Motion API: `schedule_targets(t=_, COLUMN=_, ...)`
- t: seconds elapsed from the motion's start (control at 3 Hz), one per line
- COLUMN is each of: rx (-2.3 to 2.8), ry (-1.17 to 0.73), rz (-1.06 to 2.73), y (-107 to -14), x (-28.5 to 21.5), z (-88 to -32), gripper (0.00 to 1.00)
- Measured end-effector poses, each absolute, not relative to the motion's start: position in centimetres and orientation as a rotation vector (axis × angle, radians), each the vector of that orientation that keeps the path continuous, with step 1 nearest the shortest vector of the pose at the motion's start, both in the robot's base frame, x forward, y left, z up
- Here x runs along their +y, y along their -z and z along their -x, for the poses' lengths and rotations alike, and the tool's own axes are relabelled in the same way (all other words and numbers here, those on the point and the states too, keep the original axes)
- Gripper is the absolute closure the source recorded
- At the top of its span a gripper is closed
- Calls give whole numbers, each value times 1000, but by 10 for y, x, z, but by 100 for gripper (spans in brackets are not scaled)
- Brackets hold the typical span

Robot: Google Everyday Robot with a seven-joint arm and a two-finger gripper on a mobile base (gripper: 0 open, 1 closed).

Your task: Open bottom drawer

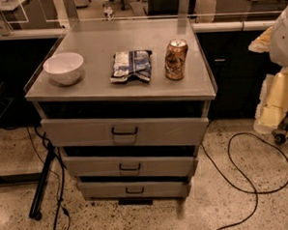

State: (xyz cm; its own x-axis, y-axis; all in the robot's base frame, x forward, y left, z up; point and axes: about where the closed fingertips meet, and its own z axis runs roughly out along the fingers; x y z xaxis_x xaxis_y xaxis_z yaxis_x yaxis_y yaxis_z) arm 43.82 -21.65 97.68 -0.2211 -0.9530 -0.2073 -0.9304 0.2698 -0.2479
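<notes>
The bottom drawer (157, 188) is the lowest and shallowest grey front of the cabinet, with a small black bar handle (135, 190) at its centre. Its front sits close under the middle drawer (161, 165) and looks pushed in. The top drawer (164, 130) is above both. My right gripper is in view; its white rounded part (286, 34) shows at the right edge, well away from the drawers.
On the cabinet top (99, 88) stand a white bowl (63, 67), a crumpled snack bag (131, 65) and a brown can (175, 59). Black cables (244, 179) loop on the floor at right. A black stand leg (43, 182) and cords lie at left. Yellowish padding (274, 103) is at right.
</notes>
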Motion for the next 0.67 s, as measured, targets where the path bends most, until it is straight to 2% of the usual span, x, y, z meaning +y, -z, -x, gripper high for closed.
schedule_targets(t=0.67, rx=2246, ry=84, rz=1725, y=-957, x=-211, z=-432, gripper=0)
